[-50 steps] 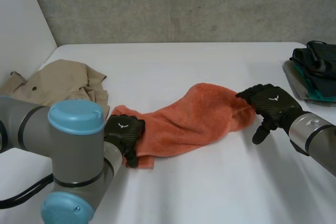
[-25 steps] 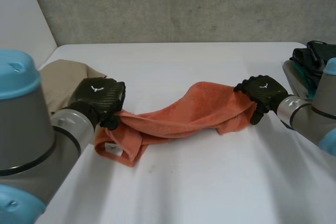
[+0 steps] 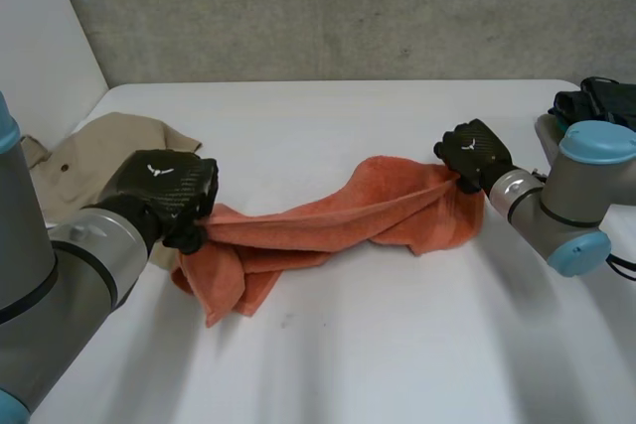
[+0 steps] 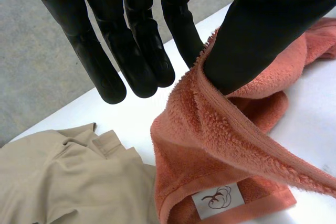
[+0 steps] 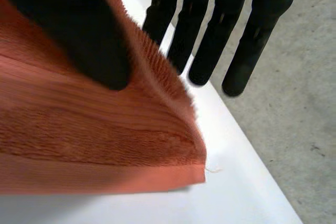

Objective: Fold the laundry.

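On towel (image 3: pixel 328 228) edge, left hand (image 3: pixel 164 189) pinches.

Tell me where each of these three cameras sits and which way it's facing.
Head view: behind the arms, looking down at the white table; both arms show, left hand and right hand pinching the orange towel's ends.
Left wrist view: on that wrist, looking along the palm at the towel's labelled end and beige garment; fingers and thumb show.
Right wrist view: on that wrist, looking along the palm at the towel's other end; fingers and thumb show.
Shared: head and left wrist views both show the garment.
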### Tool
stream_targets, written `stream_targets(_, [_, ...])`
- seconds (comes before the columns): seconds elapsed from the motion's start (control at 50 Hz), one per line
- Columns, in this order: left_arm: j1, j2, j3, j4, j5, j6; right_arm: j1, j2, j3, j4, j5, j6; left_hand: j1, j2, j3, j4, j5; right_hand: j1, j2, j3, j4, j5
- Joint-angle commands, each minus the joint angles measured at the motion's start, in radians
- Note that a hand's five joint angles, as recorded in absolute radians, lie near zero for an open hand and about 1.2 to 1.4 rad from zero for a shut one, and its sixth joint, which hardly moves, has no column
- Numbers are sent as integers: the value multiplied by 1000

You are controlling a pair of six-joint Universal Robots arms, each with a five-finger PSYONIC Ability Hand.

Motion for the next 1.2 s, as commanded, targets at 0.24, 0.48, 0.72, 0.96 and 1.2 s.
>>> stream_targets(0.24, [146,24,218,-43,-8,66,-150,-601,28,510,-111,6,267,202,208,198,248,302,289,306,303,306])
stream_targets(0.48, [176,-117,247,-122,77,206,-144,-644,40,990,-90,-208,267,202,208,198,248,302,289,306,303,306])
stream_targets(0.72, [202,-438,713,312,37,240,8,-356,-317,524,235,-17,267,202,208,198,248,302,289,306,303,306])
stream_targets(0.96, [210,-384,840,685,137,144,23,-469,-218,-249,235,255,267,202,208,198,248,302,289,306,303,306])
stream_targets(1.2, [238,-202,325,578,104,157,-15,-492,23,-85,94,241,267,202,208,198,248,302,289,306,303,306])
